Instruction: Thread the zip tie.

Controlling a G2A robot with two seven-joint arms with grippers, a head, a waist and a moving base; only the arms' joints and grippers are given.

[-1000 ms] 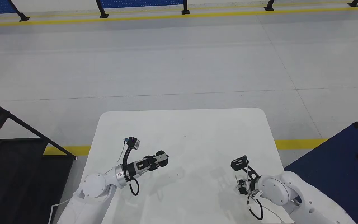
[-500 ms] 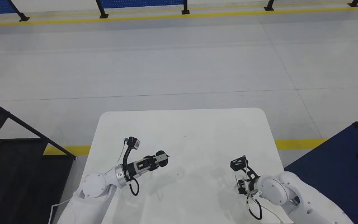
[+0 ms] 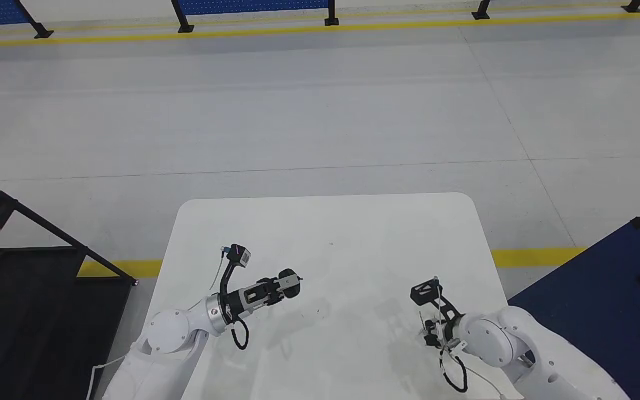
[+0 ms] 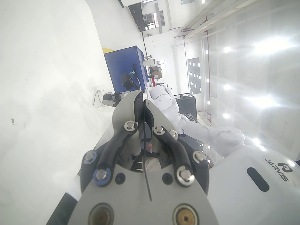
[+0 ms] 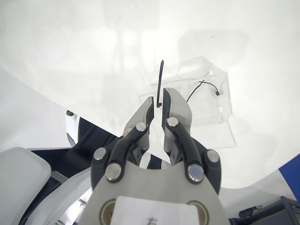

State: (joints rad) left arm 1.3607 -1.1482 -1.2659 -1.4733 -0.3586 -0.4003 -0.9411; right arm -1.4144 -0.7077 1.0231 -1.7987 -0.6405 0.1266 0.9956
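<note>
1. Left wrist view: left hand (image 4: 142, 98) clenched on a thin black tie (image 4: 145, 165). Top view puts that hand over the tabletop (image 3: 350, 225), left side near the robot, but the tie is too thin to make out there.
2. Right wrist view: right hand (image 5: 158, 99) parted slightly over the tabletop, 2nd tie (image 5: 160, 83) in the gap. Clear bag (image 5: 211, 113) just beside it w/ a 3rd tie (image 5: 203, 81) inside.
3. Hard to tell: whether the 2nd tie touches a pad or lies loose below the hand. Left tie's front end is hidden btw the pads.
4. Axes: left tie runs lengthwise along its hand, free end back toward the wrist. 2nd tie is straight, in line w/ the fingers, tapered tip pointing away from the hand, hooked end btw the tips. 3rd tie is curved, w/ a small head at one end.
</note>
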